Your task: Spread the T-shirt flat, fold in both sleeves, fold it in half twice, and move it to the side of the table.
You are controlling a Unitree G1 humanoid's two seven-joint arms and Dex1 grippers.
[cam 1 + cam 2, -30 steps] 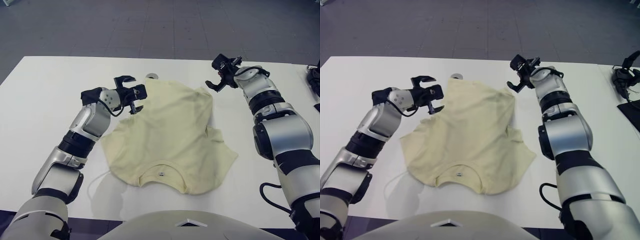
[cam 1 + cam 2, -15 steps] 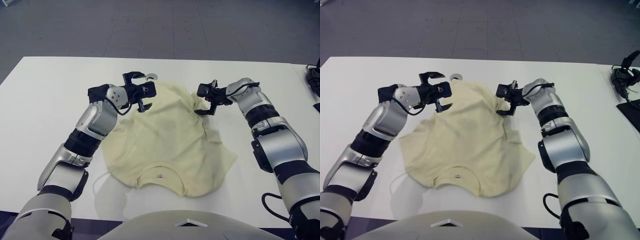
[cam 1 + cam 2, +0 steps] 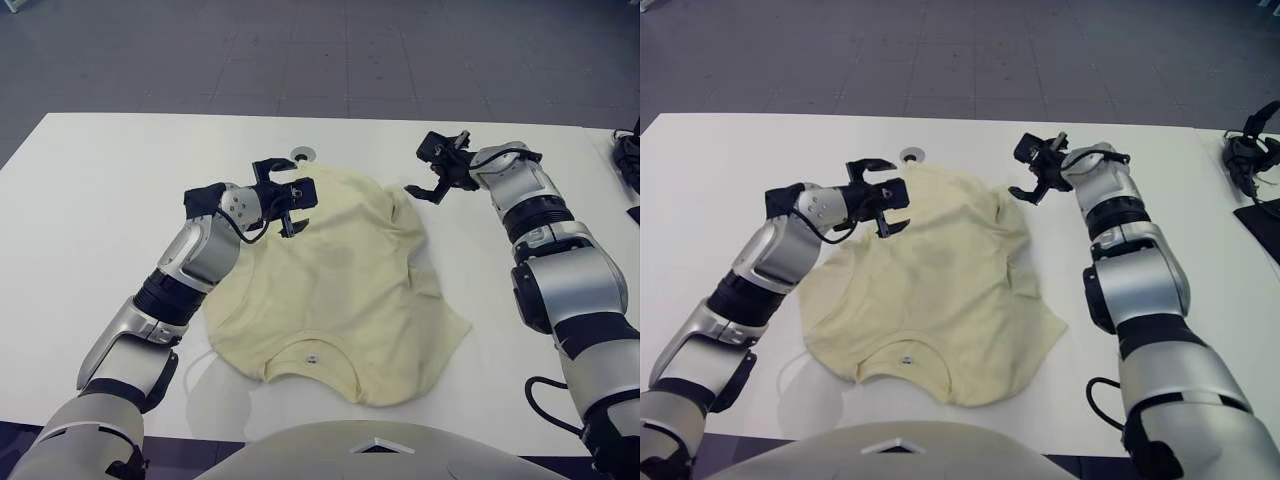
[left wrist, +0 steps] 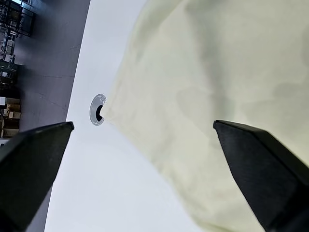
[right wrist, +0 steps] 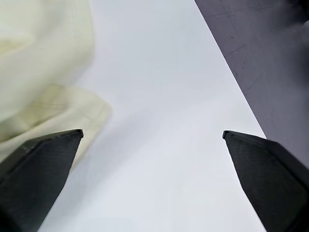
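Note:
A pale yellow T-shirt (image 3: 335, 285) lies rumpled on the white table (image 3: 90, 200), collar toward the near edge and hem toward the far edge. My left gripper (image 3: 288, 195) hovers open over the shirt's far left corner, nothing between its fingers; in the left wrist view the cloth (image 4: 212, 96) lies under the spread fingers. My right gripper (image 3: 437, 172) is open just beyond the shirt's far right corner, above bare table; a folded corner of cloth (image 5: 53, 111) lies beside it in the right wrist view.
A small round metal grommet (image 3: 302, 154) is set in the table just beyond the shirt's far edge. Black cables and gear (image 3: 1245, 155) lie at the table's right end. A faint shadow lies near the front left of the shirt.
My right gripper has shifted slightly and stays open beside the shirt's far right corner. The left gripper has shifted slightly nearer over the far left corner. The shirt is more rumpled at its far right corner.

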